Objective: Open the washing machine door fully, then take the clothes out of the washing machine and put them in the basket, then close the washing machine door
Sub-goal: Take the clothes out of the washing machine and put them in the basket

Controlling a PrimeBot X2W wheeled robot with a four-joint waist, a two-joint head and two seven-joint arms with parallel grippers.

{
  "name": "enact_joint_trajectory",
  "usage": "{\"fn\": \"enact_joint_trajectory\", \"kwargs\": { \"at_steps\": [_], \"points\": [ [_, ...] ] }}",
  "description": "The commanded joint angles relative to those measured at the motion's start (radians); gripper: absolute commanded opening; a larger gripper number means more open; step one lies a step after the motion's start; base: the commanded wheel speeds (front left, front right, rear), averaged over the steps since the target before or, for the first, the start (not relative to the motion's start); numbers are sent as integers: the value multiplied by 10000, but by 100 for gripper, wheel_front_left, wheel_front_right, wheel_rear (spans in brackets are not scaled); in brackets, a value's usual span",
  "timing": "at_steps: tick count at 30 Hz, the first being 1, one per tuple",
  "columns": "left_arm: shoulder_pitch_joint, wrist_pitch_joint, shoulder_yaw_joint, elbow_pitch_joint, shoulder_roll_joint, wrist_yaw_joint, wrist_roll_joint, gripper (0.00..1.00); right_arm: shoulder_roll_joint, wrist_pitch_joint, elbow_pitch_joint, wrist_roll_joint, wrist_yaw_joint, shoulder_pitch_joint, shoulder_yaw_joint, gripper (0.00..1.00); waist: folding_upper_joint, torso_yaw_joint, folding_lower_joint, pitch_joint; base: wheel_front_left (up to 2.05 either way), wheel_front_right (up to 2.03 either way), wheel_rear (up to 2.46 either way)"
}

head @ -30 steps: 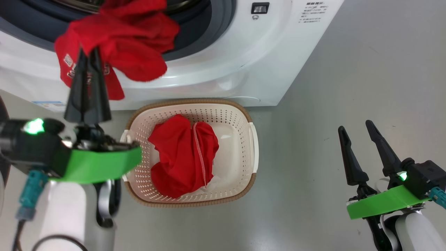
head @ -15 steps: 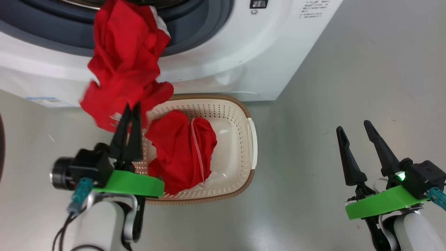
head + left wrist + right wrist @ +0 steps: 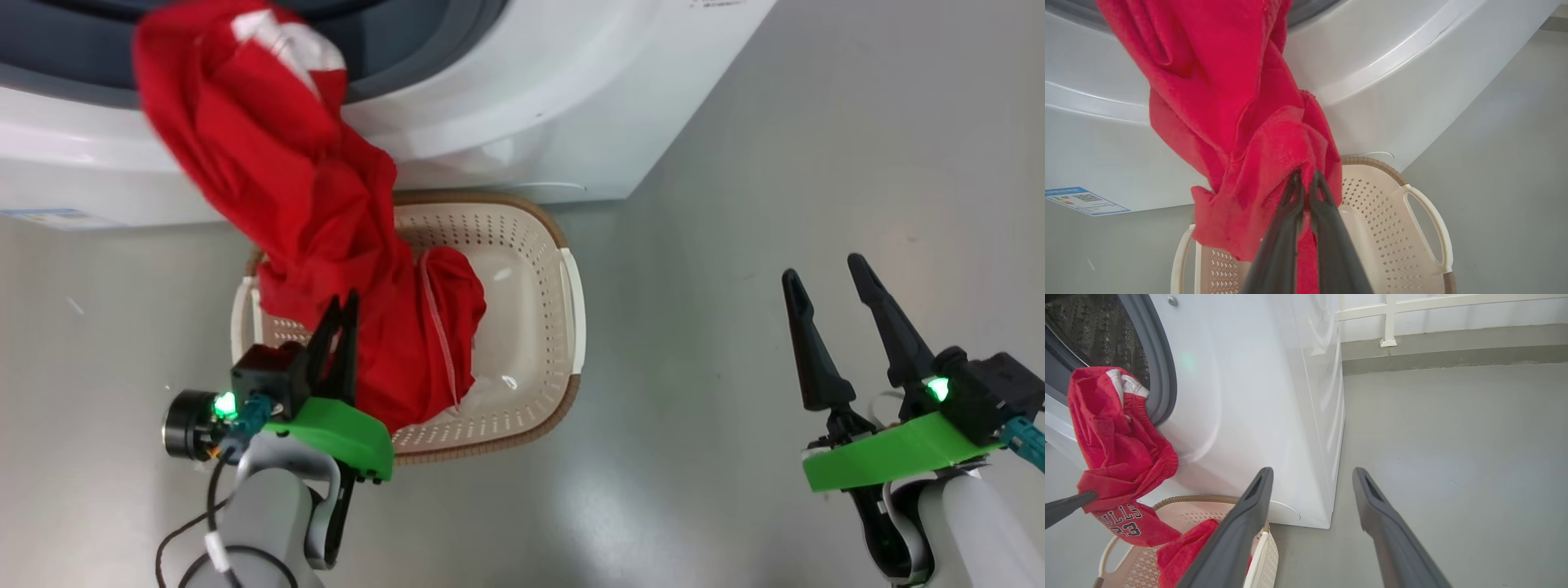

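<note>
- Two pincers show in the head view. The left pincer [image 3: 343,304] is at the near left over the left half of the basket [image 3: 574,310]. The right pincer [image 3: 823,271] is at the near right above bare floor [image 3: 735,163], well apart from the basket.
- Left pincer: its dark fingers are pressed together on a fold of the red jersey [image 3: 286,188]. In the left wrist view the cloth bunches around both tips.
- Right pincer: its fingers are spread wide with nothing between them.
- Red jersey: it stretches from the opening of the washing machine [image 3: 531,98] at the far left down to the left pincer. Its upper end, with white trim, lies at the lip of the opening against the grey rubber ring [image 3: 1161,375]. Its lower end hangs over the basket, and the right wrist view shows the print "ULLS 23" there.
- Second red garment [image 3: 441,327]: it lies crumpled inside the basket, over the left and middle.
- Basket: it stands on the floor just beside the washing machine's front.
- Blue label [image 3: 49,219]: it sits at the machine's lower left corner.
</note>
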Motion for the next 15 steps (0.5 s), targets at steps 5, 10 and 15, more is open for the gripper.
{"fn": "enact_joint_trajectory", "kwargs": {
  "at_steps": [5,10,15],
  "points": [
    [-451,-51,130,874,182,-137,114,0,42,-63,-287,-46,48,-163,285,100,0,-267,0,520,0,0,0],
    [-921,-51,106,1968,182,-235,121,0,101,-63,-317,-55,48,-344,301,100,0,-400,0,890,0,0,0],
    [-1406,-51,80,2909,181,-394,104,0,152,-63,-365,-72,48,-508,308,100,0,-514,0,1260,0,0,0]
  ]
}}
